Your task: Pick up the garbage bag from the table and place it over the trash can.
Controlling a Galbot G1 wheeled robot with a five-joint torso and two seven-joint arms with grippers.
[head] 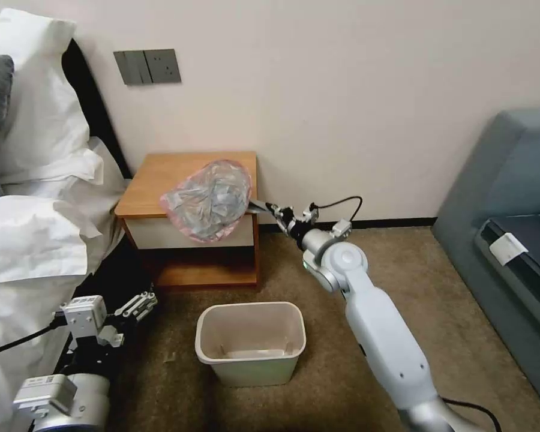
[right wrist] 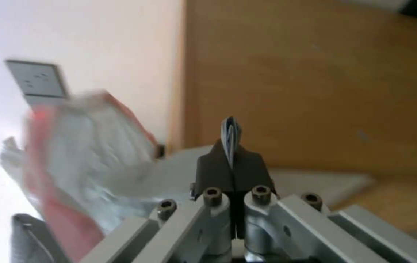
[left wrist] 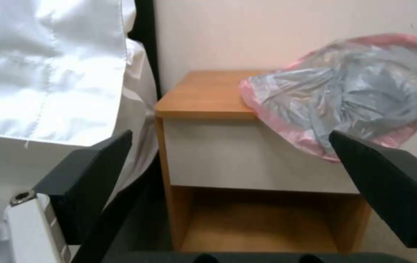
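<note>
The garbage bag (head: 209,200), grey and crinkly with pink edges, hangs bunched over the front right corner of the table (head: 162,174). My right gripper (head: 259,207) is shut on the bag's right edge. In the right wrist view the right gripper (right wrist: 230,148) pinches a thin fold, and the rest of the garbage bag (right wrist: 82,146) hangs beside it. The cream trash can (head: 258,366) stands open on the carpet in front of the table. My left gripper (head: 143,303) stays low by the bed. It is open (left wrist: 230,135) and faces the table (left wrist: 203,95) and the garbage bag (left wrist: 354,91).
A bed with white linen (head: 36,228) crowds the left side, close to the left arm. A grey-blue sofa (head: 510,210) stands at the right. The wall with a switch plate (head: 147,66) is right behind the table. Brown carpet (head: 354,264) surrounds the bin.
</note>
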